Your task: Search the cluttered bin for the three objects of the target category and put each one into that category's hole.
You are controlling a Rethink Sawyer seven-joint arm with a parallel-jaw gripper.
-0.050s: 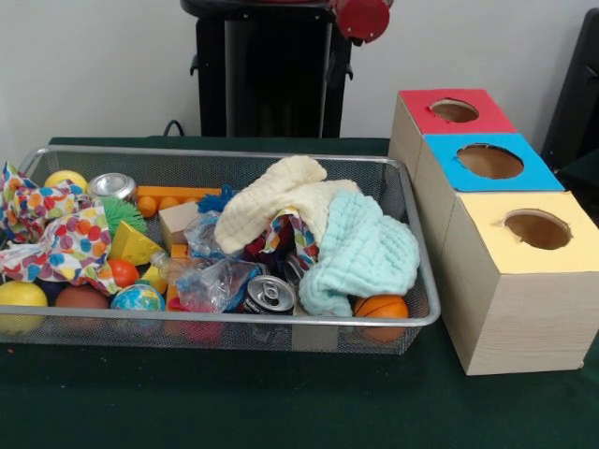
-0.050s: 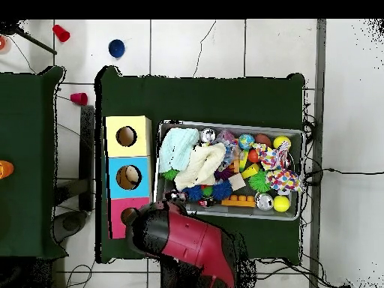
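A wire mesh bin (image 1: pixel 423 316) (image 2: pixel 231 125) holds a jumble of things. On top lie a cream cloth (image 1: pixel 271 198) (image 2: pixel 201 165) and a mint cloth (image 1: pixel 367 249) (image 2: pixel 177 147), with a polka-dot cloth (image 1: pixel 58 234) (image 2: pixel 282 178) at one end. Two drink cans (image 1: pixel 270 294) (image 1: pixel 112 185), several balls such as a small basketball (image 1: pixel 381 306) and a yellow ball (image 1: pixel 19 295), crumpled plastic bags (image 1: pixel 211 277) and wooden blocks (image 1: pixel 177 221) show between them. Only the red and black arm (image 2: pixel 184 240) (image 1: pixel 361 17) shows; its end hangs over the pink box's corner and hides the gripper.
Beside the bin stand three wooden boxes in a row, each with a round hole on top: pink (image 1: pixel 455 111) (image 2: pixel 129 215), blue (image 1: pixel 489 161) (image 2: pixel 128 177) and yellow (image 1: pixel 536 228) (image 2: pixel 126 136). Cups (image 2: pixel 116 48) lie on the floor. A second green table (image 2: pixel 26 150) stands beside.
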